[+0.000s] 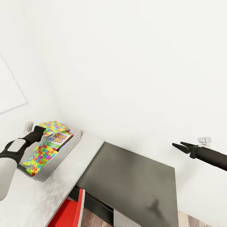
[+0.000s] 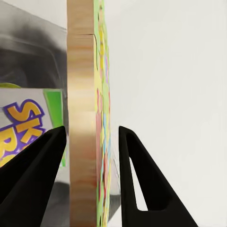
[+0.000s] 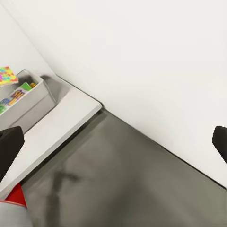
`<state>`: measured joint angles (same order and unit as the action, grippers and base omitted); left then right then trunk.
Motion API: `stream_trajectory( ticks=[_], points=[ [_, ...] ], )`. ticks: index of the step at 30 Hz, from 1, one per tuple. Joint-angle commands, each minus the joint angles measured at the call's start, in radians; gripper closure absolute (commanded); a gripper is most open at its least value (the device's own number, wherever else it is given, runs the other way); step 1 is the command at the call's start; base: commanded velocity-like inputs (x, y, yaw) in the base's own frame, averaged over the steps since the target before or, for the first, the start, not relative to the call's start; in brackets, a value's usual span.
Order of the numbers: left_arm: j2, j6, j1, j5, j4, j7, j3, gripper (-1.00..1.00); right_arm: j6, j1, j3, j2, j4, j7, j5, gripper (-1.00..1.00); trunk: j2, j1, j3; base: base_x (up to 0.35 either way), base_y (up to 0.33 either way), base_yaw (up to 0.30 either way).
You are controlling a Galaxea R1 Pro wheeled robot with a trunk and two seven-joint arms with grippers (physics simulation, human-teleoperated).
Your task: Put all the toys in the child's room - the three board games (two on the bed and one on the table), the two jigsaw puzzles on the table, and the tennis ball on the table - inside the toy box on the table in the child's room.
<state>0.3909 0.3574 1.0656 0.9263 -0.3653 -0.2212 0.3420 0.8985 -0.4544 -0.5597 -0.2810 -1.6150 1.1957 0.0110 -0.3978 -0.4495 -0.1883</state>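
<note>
Puzzle [image 2: 87, 118] stands edge-on between the left gripper [image 2: 92, 137]'s jaws, held above the toy box; right gripper [image 1: 180, 145] gapes.

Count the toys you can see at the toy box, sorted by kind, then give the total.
Jigsaw puzzles: 2, one lying in the toy box at its near end, one at its far end between the left hand's fingers.
Board games: 1, the white and green box with yellow lettering, inside the toy box.
Tennis balls: 1, partly showing in the toy box.
Total: 4
</note>
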Motion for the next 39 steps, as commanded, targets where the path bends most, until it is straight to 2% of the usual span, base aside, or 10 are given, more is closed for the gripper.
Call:
stream_trajectory(
  ticks=[1, 15, 39],
  points=[
    [0.000, 0.006, 0.002, 0.002, 0.004, -0.003, 0.008, 1.00, 0.008, -0.001, -0.001, 0.000, 0.000, 0.005, 0.001, -1.00, -0.002, -0.001, -0.004, 0.000, 0.000, 0.000],
    [0.003, -0.028, -0.001, -0.036, 0.047, -0.007, 0.008, 1.00, 0.009, -0.001, -0.002, -0.001, 0.000, 0.005, 0.001, -1.00, -0.002, -0.001, -0.026, 0.000, 0.000, 0.000],
    [0.004, -0.030, 0.002, -0.036, 0.062, -0.024, 0.011, 1.00, 0.009, -0.001, -0.002, 0.001, 0.000, 0.004, 0.001, -1.00, -0.002, -0.001, -0.061, 0.000, 0.000, 0.000]
  ],
)
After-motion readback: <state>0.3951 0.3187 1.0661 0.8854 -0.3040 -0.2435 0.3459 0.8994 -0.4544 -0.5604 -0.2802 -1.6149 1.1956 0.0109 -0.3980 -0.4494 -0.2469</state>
